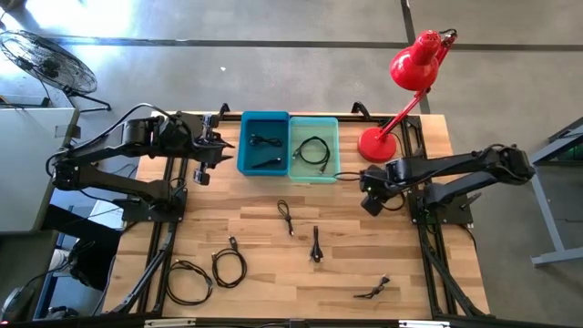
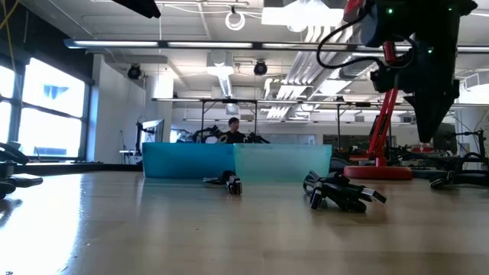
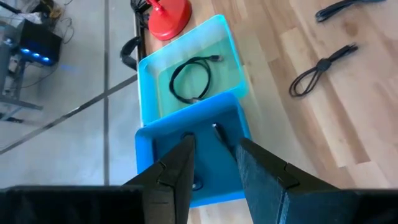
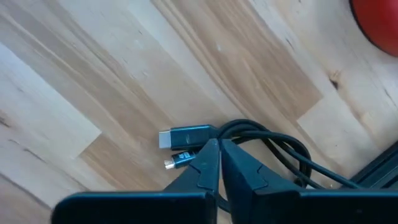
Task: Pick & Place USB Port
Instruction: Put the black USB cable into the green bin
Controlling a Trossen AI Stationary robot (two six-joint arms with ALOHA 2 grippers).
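Right gripper point(image 4: 219, 163) fingers, pressed together, partly hide a black cable point(image 4: 261, 140); left's spread.

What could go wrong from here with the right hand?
The right hand is shut above the coiled cable; descending so, it may shove rather than grasp it. The red lamp base sits close by and could be bumped. The left hand hangs to the left of the blue bin, clear of a drop-off.
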